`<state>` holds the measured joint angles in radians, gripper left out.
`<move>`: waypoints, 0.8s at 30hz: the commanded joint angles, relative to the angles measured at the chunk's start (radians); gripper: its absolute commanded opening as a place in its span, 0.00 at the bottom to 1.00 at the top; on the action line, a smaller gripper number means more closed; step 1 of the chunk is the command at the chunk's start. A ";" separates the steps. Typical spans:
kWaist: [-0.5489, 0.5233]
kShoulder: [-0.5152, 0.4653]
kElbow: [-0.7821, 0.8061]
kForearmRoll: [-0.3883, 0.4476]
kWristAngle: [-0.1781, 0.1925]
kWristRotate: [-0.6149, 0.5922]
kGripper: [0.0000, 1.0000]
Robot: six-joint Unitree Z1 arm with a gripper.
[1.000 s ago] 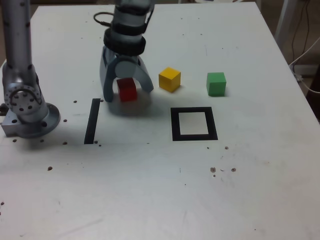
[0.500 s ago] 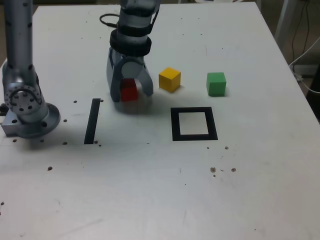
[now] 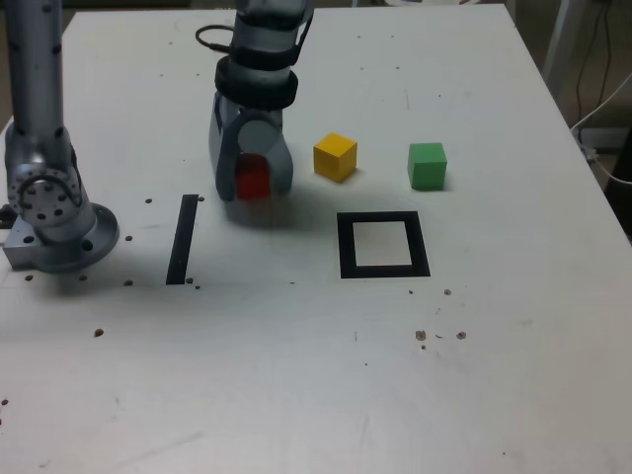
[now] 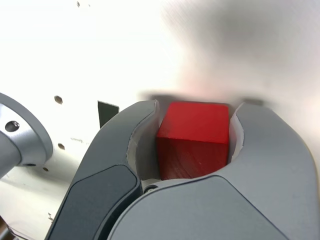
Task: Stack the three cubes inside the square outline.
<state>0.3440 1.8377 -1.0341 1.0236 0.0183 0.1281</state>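
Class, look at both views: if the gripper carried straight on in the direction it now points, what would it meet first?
The gripper points down, shut on the red cube, so that cube would press into the white table first. Whether the cube already rests there is unclear.

You find no readable text, label, brand, number or sign in either view, not on the surface [image 3: 296,375] and not on the hand [image 3: 252,183].

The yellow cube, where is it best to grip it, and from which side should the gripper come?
Probably from above, closing on two opposite vertical faces of the yellow cube. It rests flat on the table, turned slightly, so the gripper should rotate to match its faces. Free space lies on both sides: the red cube and green cube stand apart from it.
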 commanded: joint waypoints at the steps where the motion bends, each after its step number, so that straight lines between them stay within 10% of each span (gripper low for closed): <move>1: -0.036 -0.016 -0.028 0.017 -0.013 -0.012 0.25; 24: -0.394 0.198 -0.472 0.217 -0.068 -0.135 0.25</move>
<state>-0.0398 2.0163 -1.4821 1.2308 -0.0527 -0.0022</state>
